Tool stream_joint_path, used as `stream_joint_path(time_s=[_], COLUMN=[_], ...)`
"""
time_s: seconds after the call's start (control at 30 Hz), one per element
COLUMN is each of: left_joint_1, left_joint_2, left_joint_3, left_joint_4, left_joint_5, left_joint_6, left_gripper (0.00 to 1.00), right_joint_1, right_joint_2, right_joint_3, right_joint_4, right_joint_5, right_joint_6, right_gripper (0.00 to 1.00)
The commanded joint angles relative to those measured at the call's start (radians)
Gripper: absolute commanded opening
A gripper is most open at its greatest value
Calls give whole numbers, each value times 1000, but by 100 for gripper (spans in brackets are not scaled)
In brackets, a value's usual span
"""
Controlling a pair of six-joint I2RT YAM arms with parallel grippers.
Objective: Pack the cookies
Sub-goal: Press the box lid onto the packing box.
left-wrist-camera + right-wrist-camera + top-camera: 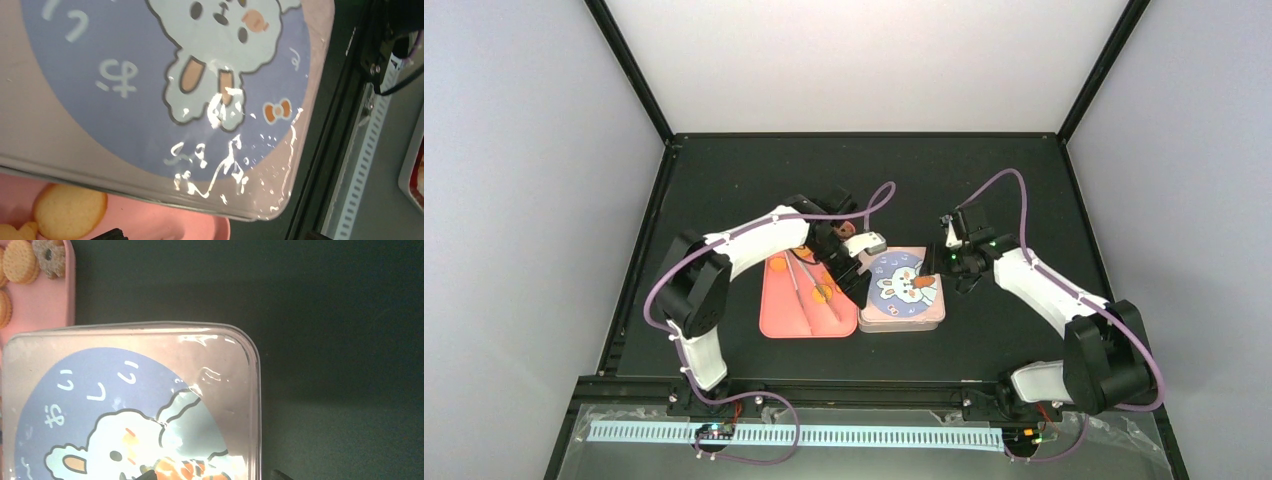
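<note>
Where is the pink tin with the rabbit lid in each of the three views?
Top view: the tin lies at the centre, just right of the pink tray.
Left wrist view: it fills the upper left and middle.
Right wrist view: it fills the lower left.
Shared landmark: the pink tray with cookies, bottom left in the left wrist view, top left in the right wrist view.

Looking down on a matte black surface (724,170), boxed in by 3 plain panels: a white back wall (864,60), a pale grey left wall (514,180) and a matching right wall (1204,150). 2 black corner posts (629,65) slant up from the far corners. The light is soft and even, brightest on that back wall. Along the near edge there's a black rail (864,385), then a white slotted strip (844,436) running across, with crinkled clear sheeting (1124,440) beside it.
</note>
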Motion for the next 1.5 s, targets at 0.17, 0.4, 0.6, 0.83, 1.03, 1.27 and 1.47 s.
stream_joint_path(time_s=[0.17, 0.4, 0.6, 0.83, 1.03, 1.27, 1.47], left_joint_1=[60, 60, 61, 61, 70, 88, 89], left_joint_2=[43, 97, 116, 105, 87, 90, 75], left_joint_3=[-16, -43, -62, -92, -137, -105, -68], left_joint_4=[212, 271, 296, 315, 334, 325, 290], left_joint_5=[126, 164, 178, 159, 95, 93, 83], left_joint_6=[-187, -206, -216, -210, -215, -231, -212], left_gripper=[94, 88, 82, 61, 50, 50, 63], right_joint_1=[10, 55, 83, 84, 84, 83, 82], right_joint_2=[-33, -38, -23, -35, -85, -40, 19], right_joint_3=[-53, -43, -45, -44, 72, 98, 105], right_joint_4=[62, 64, 73, 42, -81, -88, -8], right_joint_5=[-51, -45, -39, 0, 113, 116, 104], right_joint_6=[52, 92, 113, 93, 31, 10, 9], right_gripper=[59, 58, 57, 57, 58, 60, 55])
